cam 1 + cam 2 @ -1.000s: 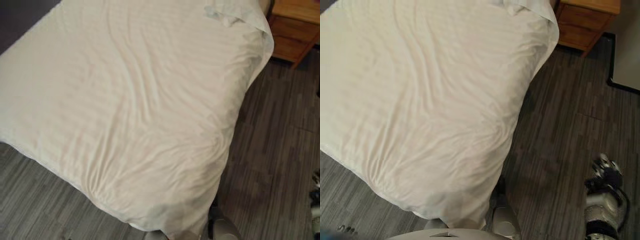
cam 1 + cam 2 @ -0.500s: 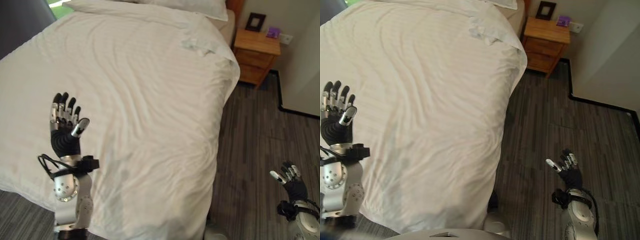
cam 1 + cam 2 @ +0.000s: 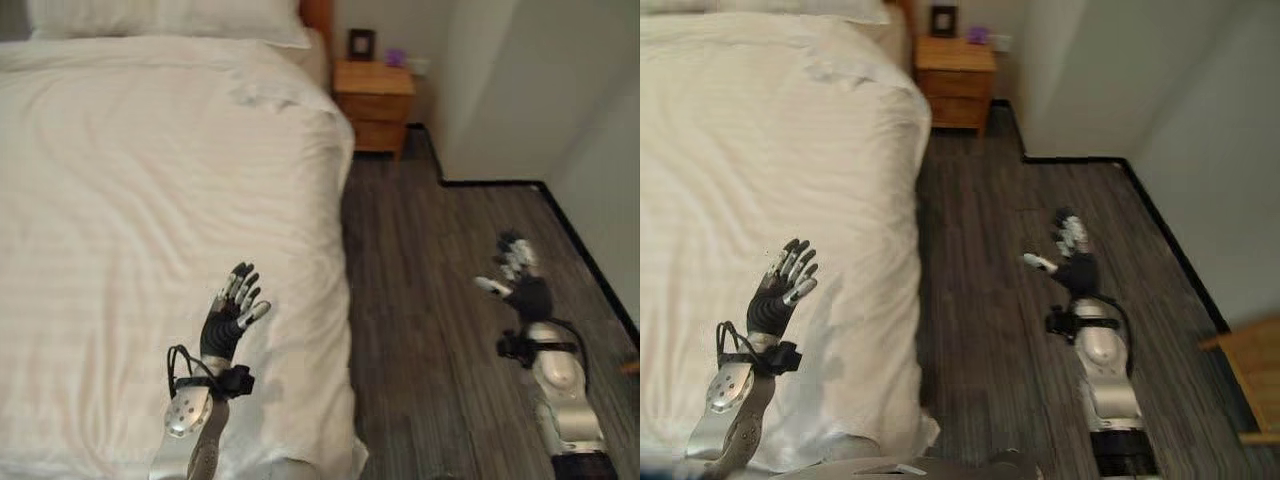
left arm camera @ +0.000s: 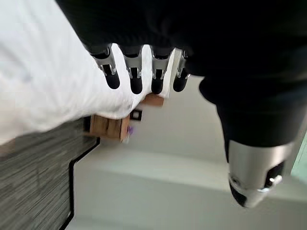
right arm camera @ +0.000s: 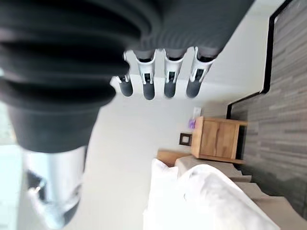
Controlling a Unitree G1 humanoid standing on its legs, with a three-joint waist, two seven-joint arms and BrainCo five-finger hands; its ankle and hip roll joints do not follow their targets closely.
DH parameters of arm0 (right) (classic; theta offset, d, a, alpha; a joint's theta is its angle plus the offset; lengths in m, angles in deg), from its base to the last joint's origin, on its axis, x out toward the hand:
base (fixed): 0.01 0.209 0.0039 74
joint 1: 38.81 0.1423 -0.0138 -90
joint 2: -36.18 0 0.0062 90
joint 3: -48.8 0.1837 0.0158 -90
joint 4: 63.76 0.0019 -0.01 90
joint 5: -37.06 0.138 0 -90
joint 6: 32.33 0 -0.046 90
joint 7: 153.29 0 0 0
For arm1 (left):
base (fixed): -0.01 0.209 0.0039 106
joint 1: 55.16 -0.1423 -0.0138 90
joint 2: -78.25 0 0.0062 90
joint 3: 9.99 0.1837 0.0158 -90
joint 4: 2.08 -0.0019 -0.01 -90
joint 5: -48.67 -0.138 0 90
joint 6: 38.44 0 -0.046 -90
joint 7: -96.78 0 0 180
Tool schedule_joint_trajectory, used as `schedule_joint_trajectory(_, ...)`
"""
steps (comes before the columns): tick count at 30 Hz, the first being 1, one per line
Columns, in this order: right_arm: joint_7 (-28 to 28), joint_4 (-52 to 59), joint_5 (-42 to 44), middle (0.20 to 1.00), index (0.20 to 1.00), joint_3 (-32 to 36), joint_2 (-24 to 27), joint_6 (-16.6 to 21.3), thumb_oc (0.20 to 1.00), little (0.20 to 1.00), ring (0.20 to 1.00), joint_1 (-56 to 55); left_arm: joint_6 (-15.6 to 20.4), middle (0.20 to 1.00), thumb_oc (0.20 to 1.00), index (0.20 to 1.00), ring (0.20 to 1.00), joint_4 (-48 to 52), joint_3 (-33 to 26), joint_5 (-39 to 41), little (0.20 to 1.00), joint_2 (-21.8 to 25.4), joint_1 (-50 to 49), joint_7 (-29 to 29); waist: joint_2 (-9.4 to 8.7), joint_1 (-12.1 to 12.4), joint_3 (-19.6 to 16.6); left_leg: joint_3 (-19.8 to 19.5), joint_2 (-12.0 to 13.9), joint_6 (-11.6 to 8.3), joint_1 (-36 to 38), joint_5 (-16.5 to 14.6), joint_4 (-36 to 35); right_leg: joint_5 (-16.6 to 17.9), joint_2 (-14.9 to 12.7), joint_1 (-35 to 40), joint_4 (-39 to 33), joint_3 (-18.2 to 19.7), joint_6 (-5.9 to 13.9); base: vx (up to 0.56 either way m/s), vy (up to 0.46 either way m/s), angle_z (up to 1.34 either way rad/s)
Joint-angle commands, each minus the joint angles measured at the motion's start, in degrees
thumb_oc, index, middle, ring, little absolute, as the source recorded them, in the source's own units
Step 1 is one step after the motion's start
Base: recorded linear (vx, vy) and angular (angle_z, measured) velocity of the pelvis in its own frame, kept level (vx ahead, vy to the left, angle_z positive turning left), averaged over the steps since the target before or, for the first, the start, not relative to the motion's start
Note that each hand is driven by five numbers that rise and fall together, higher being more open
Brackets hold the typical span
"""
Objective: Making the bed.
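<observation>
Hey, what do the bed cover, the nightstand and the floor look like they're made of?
Bed cover: looks like soft white woven cloth, matte, with faint stripes and creases. Nightstand: seems to be wood or a wood veneer, warm orange-brown with a smooth top. Floor: grey streaked planks, perhaps laminate or vinyl; the look leaves it open.

One bed (image 3: 150, 200), two pillows (image 3: 160, 18), one nightstand (image 3: 373, 105), one picture frame (image 3: 360, 43).
</observation>
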Motion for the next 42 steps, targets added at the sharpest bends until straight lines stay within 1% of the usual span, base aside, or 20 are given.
schedule_joint_trajectory(1,0.21,1.76,-0.16,1.0,1.0,2.46,3.63,2.41,1.0,1.0,1.0,3.55,2.28,1.0,1.0,1.0,1.0,5.58,-1.38,-0.82,1.0,-0.62,1.5,0.87,2.34,0.51,-0.5,0.82,-0.85,-2.67,-2.55,14.76,-12.78,-4.04,5.61,6.23,-5.58,4.8,5.01,-0.21,-0.259,-0.58)
schedule_joint_trajectory(2,0.77,2.11,0.32,1.0,1.0,1.26,3.88,2.43,1.0,1.0,1.0,3.87,1.87,1.0,1.0,1.0,1.0,5.22,-0.38,0.05,1.0,-1.2,0.93,1.21,3.6,-0.01,-0.61,1.62,1.46,-4.25,-2.46,16.91,-12.73,-7.06,8.15,6.58,-8.01,5.57,3.81,-0.11,-0.145,-0.93)
schedule_joint_trajectory(6,1.86,2.56,1.08,1.0,1.0,-0.61,4.21,2.45,1.0,1.0,1.0,3.17,0.85,1.0,1.0,1.0,1.0,4.57,1.92,2.73,1.0,-2.97,0.2,2.87,6.09,-1.16,0.89,2.12,5.1,-6.62,-2.33,20.26,-12.55,-8.41,11.97,8.0,-11.28,7.04,2.1,-0.2,-0.172,-0.88)
schedule_joint_trajectory(8,2.12,2.64,0.65,1.0,1.0,-1.73,4.55,2.39,1.0,1.0,1.0,2.54,0.23,1.0,1.0,1.0,1.0,3.26,3.37,4.55,1.0,-4.1,-0.16,3.63,7.07,-2.09,1.89,2.53,6.27,-7.38,-1.32,20.92,-12.38,-8.1,13.2,8.56,-12.73,7.56,1.54,-0.25,-0.149,-0.4)
schedule_joint_trajectory(9,2.09,2.52,0.63,1.0,1.0,-2.36,4.62,2.45,1.0,1.0,1.0,2.41,-0.05,1.0,1.0,1.0,1.0,2.79,3.97,5.73,1.0,-4.52,-0.28,3.68,7.22,-1.86,2.65,2.89,6.91,-6.5,-1.72,21.43,-11.42,-7.18,13.43,7.93,-12.95,7.44,1.17,-0.24,-0.099,-0.44)
schedule_joint_trajectory(10,2.11,2.66,0.64,1.0,1.0,-2.82,4.63,2.42,1.0,1.0,1.0,2.25,-0.19,1.0,1.0,1.0,1.0,2.57,4.47,6.52,1.0,-4.93,-0.1,3.87,7.18,-1.15,3.3,0.01,6.49,-6.72,-2.42,21.02,-10.13,-6.99,13.39,7.61,-13.42,8.33,0.87,-0.26,-0.141,-0.44)
schedule_joint_trajectory(12,2.06,2.73,-0.02,1.0,1.0,-4.35,5.46,2.23,1.0,1.0,1.0,1.44,-0.13,1.0,1.0,1.0,1.0,1.45,5.33,7.44,1.0,-5.88,-0.13,3.01,5.72,0.91,5.25,-15.03,0.18,-5.4,-4.62,15.84,-4.17,-5.94,13.09,6.44,-13.68,11.38,-0.46,-0.19,-0.219,-0.47)
schedule_joint_trajectory(14,3.17,2.98,-0.48,1.0,1.0,-4.76,5.65,1.65,1.0,1.0,1.0,0.21,-0.2,1.0,1.0,1.0,1.0,0.55,5.63,7.74,1.0,-6.81,-0.62,3.37,4.89,0.94,5.08,-21.14,-4.6,-4.29,-4.15,10.37,-1.57,-5.61,12.62,5.93,-13.91,12.81,-0.7,-0.09,-0.15,-0.85)
schedule_joint_trajectory(15,3.44,2.49,-0.35,1.0,1.0,-4.79,5.55,1.56,1.0,1.0,1.0,-0.01,-0.04,1.0,1.0,1.0,1.0,0.37,5.52,7.9,1.0,-6.98,-0.82,3.53,4.16,0.87,4.72,-21.76,-6.95,-3.83,-4.42,8.52,3.06,-4.79,12.36,4.88,-13.52,13.86,-1.05,-0.05,-0.083,-0.85)
schedule_joint_trajectory(19,3.54,3.55,-1.63,1.0,1.0,-4.59,5.8,0.79,1.0,1.0,1.0,-1.14,-0.5,1.0,1.0,1.0,1.0,0.78,5.21,8.59,1.0,-7.06,-1.39,3.19,4.03,0.6,3.86,-21.34,-7.97,-2.66,-5.28,6.76,5.59,-5.08,12.97,5.18,-14.5,13.61,-1.56,0.06,-0.061,-0.24)
schedule_joint_trajectory(21,1.97,3.23,-3.26,1.0,1.0,-4.94,5.96,0.16,1.0,1.0,1.0,-0.81,-0.43,1.0,1.0,1.0,1.0,1.67,4.88,8.4,1.0,-6.99,-1.11,1.51,3.44,1.72,4.44,-21.87,-9.34,-2.36,-10.92,8.0,6.02,-5.49,13.3,5.94,-14.92,14.09,-1.63,0.19,-0.03,-0.38)
schedule_joint_trajectory(25,-0.12,2.61,-4.87,1.0,1.0,-5.41,6.39,-0.82,1.0,1.0,1.0,0.1,-0.6,1.0,1.0,1.0,1.0,1.89,4.84,9.21,1.0,-7.43,-0.05,-1.03,4.31,3.73,4.51,-21.44,-7.16,-3.99,-12.67,13.59,-6.89,-7.75,14.34,8.17,-15.33,15.53,-0.24,0.32,0.091,0.26)
schedule_joint_trajectory(29,0.72,3.04,-6.29,1.0,1.0,-5.92,5.35,-1.31,1.0,1.0,1.0,-1.14,-1.03,1.0,1.0,1.0,1.0,2.77,5.67,9.4,1.0,-7.38,-0.52,-0.63,4.65,4.54,2.62,-22.91,-8.6,-3.17,-10.87,14.96,-9.97,-10.56,13.4,10.84,-13.76,16.61,0.89,0.39,0.108,-0.05)
schedule_joint_trajectory(32,0.67,3.02,-7.44,1.0,1.0,-5.94,4.77,-1.23,1.0,1.0,1.0,-1.38,-1.28,1.0,1.0,1.0,1.0,2.86,6.9,8.46,1.0,-6.26,0.66,-0.68,3.06,4.85,1.84,-21.57,-10.83,-0.24,-9.33,12.74,-8.72,-8.73,10.79,9.11,-4.29,16.82,2.87,0.32,0.135,-0.66)
schedule_joint_trajectory(33,0.49,2.85,-7.76,1.0,1.0,-5.71,4.64,-1.22,1.0,1.0,1.0,-1.26,-1.37,1.0,1.0,1.0,1.0,2.57,7.73,7.79,1.0,-5.65,1.7,-1.05,2.41,4.41,1.77,-21.1,-12.37,1.07,-8.05,11.33,-8.61,-5.79,9.21,7.27,1.71,17.04,4.66,0.39,0.275,-0.46)
schedule_joint_trajectory(34,0.61,2.84,-7.84,1.0,1.0,-6.05,4.2,-1.57,1.0,1.0,1.0,-0.6,-1.44,1.0,1.0,1.0,1.0,2.29,9.08,6.69,1.0,-4.3,3.12,-1.62,2.83,2.39,2.27,-21.83,-14.18,2.94,-4.23,9.18,-9.4,3.12,7.91,2.23,13.06,19.11,6.22,0.44,0.308,-0.01)
schedule_joint_trajectory(35,0.55,2.8,-7.81,1.0,1.0,-6.1,4.01,-1.63,1.0,1.0,1.0,-0.65,-1.42,1.0,1.0,1.0,1.0,2.39,9.47,6.43,1.0,-3.83,3.51,-1.88,3.93,1.28,2.54,-22.86,-13.97,3.58,-2.61,8.5,-9.75,5.64,9.06,-0.02,17.94,20.62,6.2,0.41,0.274,0.53)
schedule_joint_trajectory(38,0.38,3.19,-8.14,1.0,1.0,-5.73,3.78,-1.71,1.0,1.0,1.0,-1.97,-1.43,1.0,1.0,1.0,1.0,2.26,9.76,6.25,1.0,-3.92,4.15,-2.68,6.39,-2.31,4.04,-26.1,-14.25,4.5,3.78,5.78,-12.44,1.58,11.77,-9.94,24.48,22.18,4.26,0.42,0.122,0.44)
schedule_joint_trajectory(41,0.34,3.02,-8.14,1.0,1.0,-5.59,3.97,-1.74,1.0,1.0,1.0,-2.04,-1.56,1.0,1.0,1.0,1.0,2.16,9.52,6.4,1.0,-3.92,4.1,-2.51,5.8,-3.51,4.44,-27.84,-15.2,4.1,5.61,4.39,-12.88,-0.3,11.68,-12.47,18.18,20.91,3.22,0.34,-0.033,0.76)
schedule_joint_trajectory(42,0.46,2.75,-8.33,1.0,1.0,-5.41,4.25,-1.95,1.0,1.0,1.0,-1.89,-1.75,1.0,1.0,1.0,1.0,2.02,9.03,6.71,1.0,-4.07,3.83,-2.2,5.25,-4.53,4.41,-29.83,-15.7,3.49,7.46,2.71,-13.12,-2.52,12.16,-13.44,9.98,20.47,2.33,0.47,-0.118,1.11)
